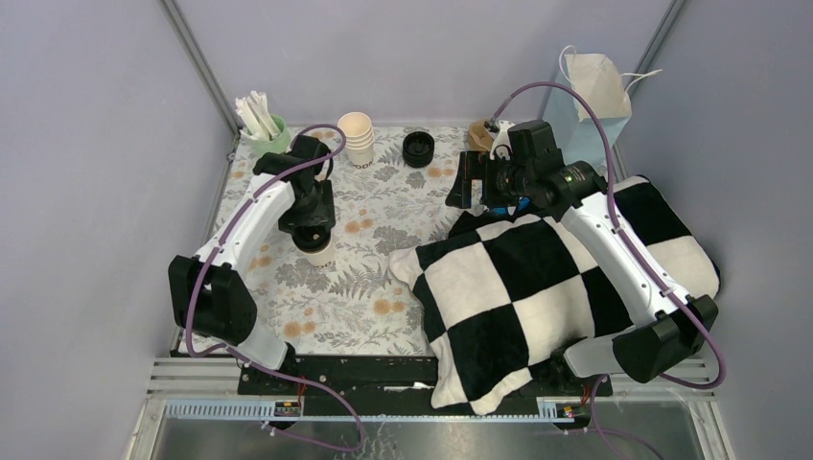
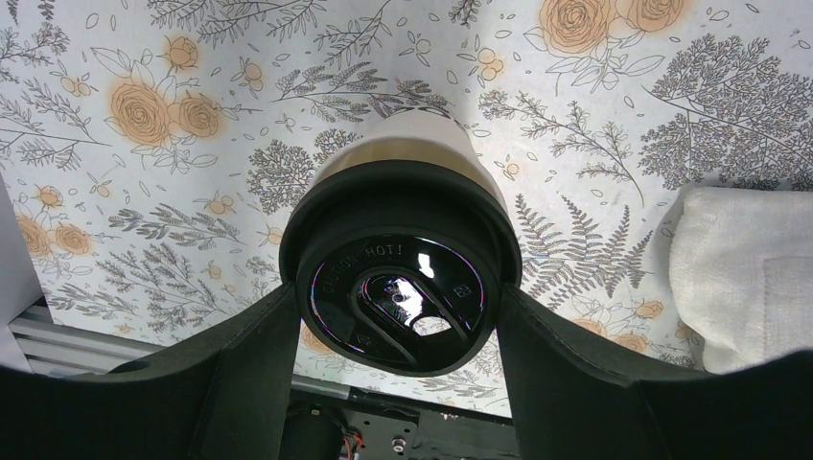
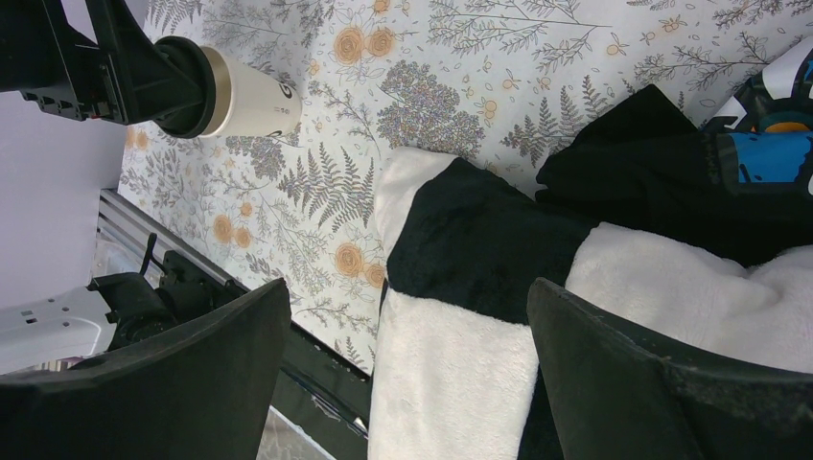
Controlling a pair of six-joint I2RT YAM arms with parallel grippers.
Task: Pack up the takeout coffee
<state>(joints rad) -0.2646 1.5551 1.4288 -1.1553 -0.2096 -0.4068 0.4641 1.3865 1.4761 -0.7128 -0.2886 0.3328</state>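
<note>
The takeout coffee [image 1: 315, 252], a cream paper cup with dark print and a glossy black lid, stands on the floral cloth left of centre. My left gripper [image 1: 309, 225] is over it, one finger pressed against each side of the lid [image 2: 398, 287]. The cream wall [image 2: 414, 144] shows below the lid. The right wrist view shows that cup [image 3: 257, 96] with the left fingers [image 3: 144, 72] clamped at its lid. My right gripper [image 1: 466, 182] hovers open at the far edge of the checkered blanket, with blanket and floral cloth under its wide-spread jaws [image 3: 407, 326].
A black-and-white checkered blanket [image 1: 537, 287] covers the right half of the table. Along the back stand a mint-green cup of white sticks [image 1: 264, 129], a stack of cream cups [image 1: 357, 139], black lids [image 1: 418, 149] and a pale blue paper bag [image 1: 594, 91].
</note>
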